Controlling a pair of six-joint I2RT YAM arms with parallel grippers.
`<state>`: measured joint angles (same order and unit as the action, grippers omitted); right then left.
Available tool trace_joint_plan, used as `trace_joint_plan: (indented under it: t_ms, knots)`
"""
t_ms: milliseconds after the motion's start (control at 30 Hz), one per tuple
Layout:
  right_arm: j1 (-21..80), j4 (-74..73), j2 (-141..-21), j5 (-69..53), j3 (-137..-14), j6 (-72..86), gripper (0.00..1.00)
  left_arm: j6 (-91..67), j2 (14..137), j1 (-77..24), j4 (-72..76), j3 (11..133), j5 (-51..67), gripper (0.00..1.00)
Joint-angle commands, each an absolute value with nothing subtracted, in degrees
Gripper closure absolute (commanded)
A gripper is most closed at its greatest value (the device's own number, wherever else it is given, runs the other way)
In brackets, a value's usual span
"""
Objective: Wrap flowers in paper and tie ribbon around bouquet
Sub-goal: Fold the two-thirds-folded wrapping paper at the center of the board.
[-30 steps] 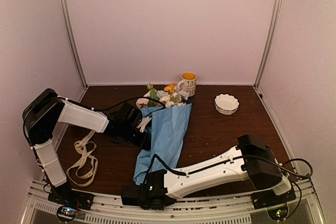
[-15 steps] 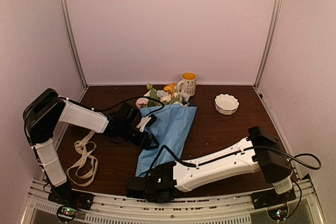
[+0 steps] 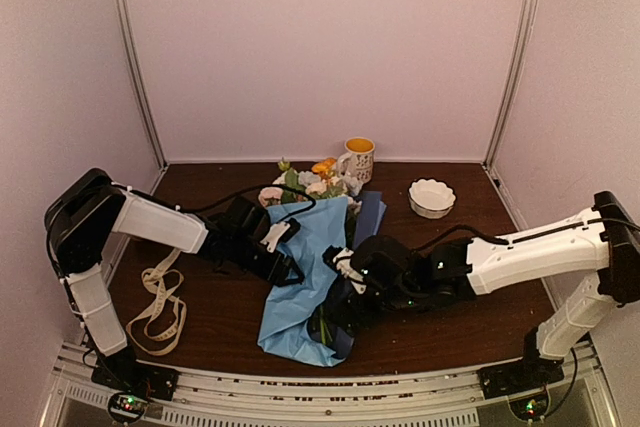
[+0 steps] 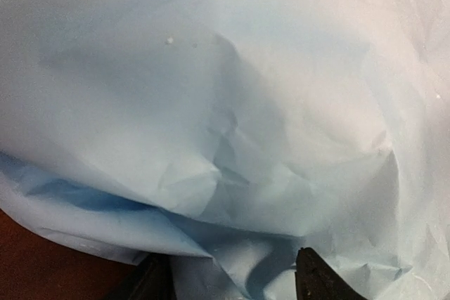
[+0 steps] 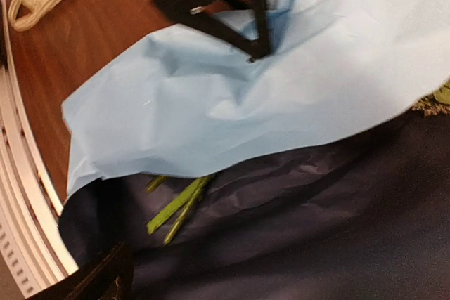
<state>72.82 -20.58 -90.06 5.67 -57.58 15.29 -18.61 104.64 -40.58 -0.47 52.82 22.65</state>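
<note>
Ribbon loops loose at far left. Left gripper has crumpled pale-blue paper between its fingers; clamped or not, I cannot tell. Flowers poke from the paper's far end, at centre. Right gripper, jaws spread, hovers over its navy underside.

My left gripper sits at the left edge of the paper, and the sheet spreads to its right. Across that sheet, to the right and slightly nearer the bases, is my right gripper, over the paper's near part. Just below it, the stems lie between two layers of the paper. The flowers lie beyond both grippers at the paper's far end, with the mug just behind them. The bowl stands beyond and right of the right gripper. The ribbon lies on the table, left of the left gripper and nearer the bases.
</note>
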Motion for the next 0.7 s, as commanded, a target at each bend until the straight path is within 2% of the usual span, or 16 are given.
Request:
trace_joint_plan:
  t_ms: [0, 67, 133, 267, 400, 433, 667]
  knots:
    - [67.02, -3.48, -85.61, -5.40, -52.87, 26.55, 0.00, -17.32, 106.14, -40.49, -3.20, 52.78, 19.53, 0.36]
    - [65.41, -3.23, -84.67, -2.06, -53.00, 29.46, 0.01, -17.29, 106.12, -40.46, -3.25, 52.80, 19.45, 0.36]
    - [63.75, -4.07, -84.30, 0.89, -53.17, 33.74, 0.10, -17.18, 106.08, -40.47, -3.38, 52.82, 19.36, 0.36]
    - [62.11, -11.67, -85.55, 6.24, -56.13, 40.16, 0.60, -17.06, 105.78, -40.52, -3.43, 52.82, 19.34, 0.36]
    - [62.62, -16.38, -87.81, 6.38, -59.96, 40.91, 0.97, -16.88, 105.90, -40.60, -3.52, 52.82, 19.12, 0.36]
    - [63.03, -17.45, -88.44, 6.52, -61.28, 40.58, 1.00, -16.83, 105.98, -40.60, -3.59, 52.87, 18.99, 0.36]
    - [67.52, -24.62, -93.96, 7.93, -75.09, 36.41, 1.00, -16.70, 107.40, -41.04, -4.03, 53.39, 18.72, 0.36]
